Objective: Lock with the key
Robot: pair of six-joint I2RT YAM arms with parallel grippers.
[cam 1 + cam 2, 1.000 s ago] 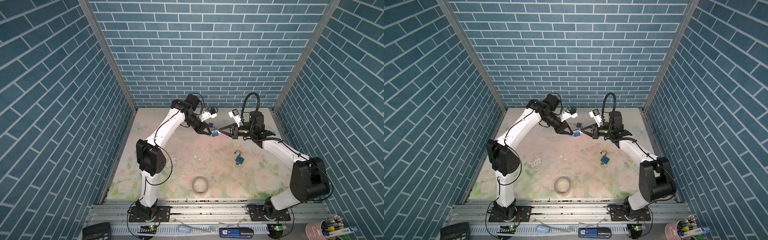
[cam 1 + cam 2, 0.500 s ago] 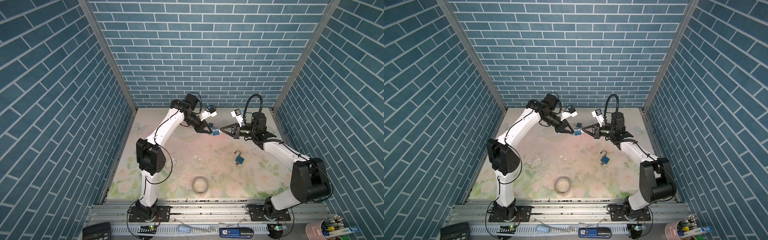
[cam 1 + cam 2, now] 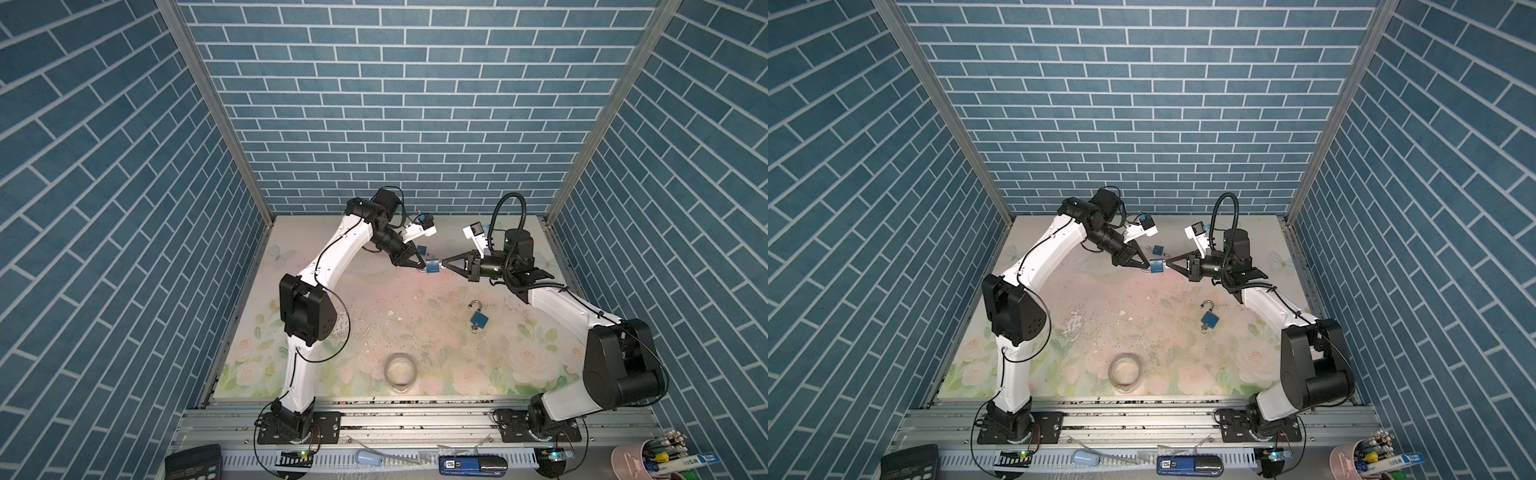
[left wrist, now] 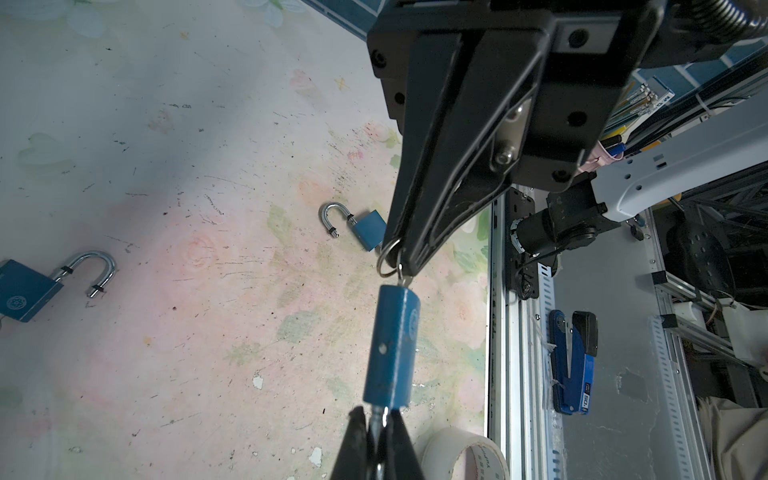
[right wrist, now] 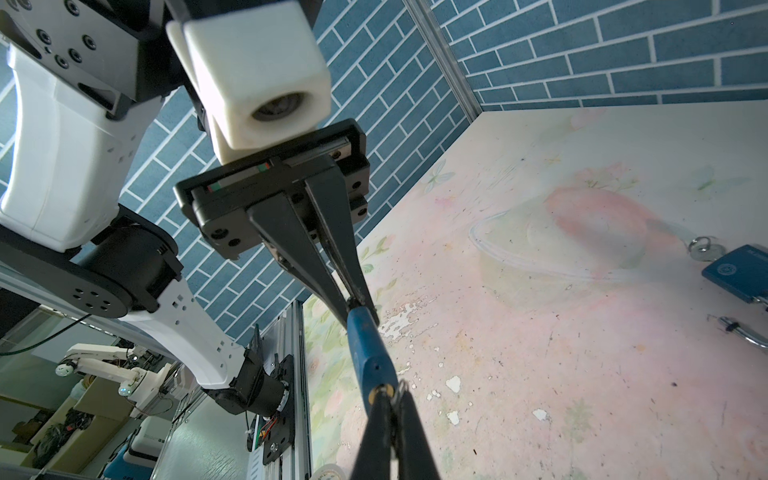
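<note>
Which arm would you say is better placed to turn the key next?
Right: the right fingers pinch the key in the blue padlock, while the left fingers only steady its shackle.

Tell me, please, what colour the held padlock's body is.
The padlock body is blue; clearest in the left wrist view.

Left wrist view: held padlock (image 4: 392,345) edge-on, shackle buried between the left gripper (image 4: 376,417) jaws, key (image 4: 404,281) nearly swallowed by the right gripper (image 4: 401,266) tips, and the third padlock (image 4: 23,289) clipped by the frame edge; loose padlock (image 3: 478,318), five o'clock of the held one, keyhole end too small to read in both top views
</note>
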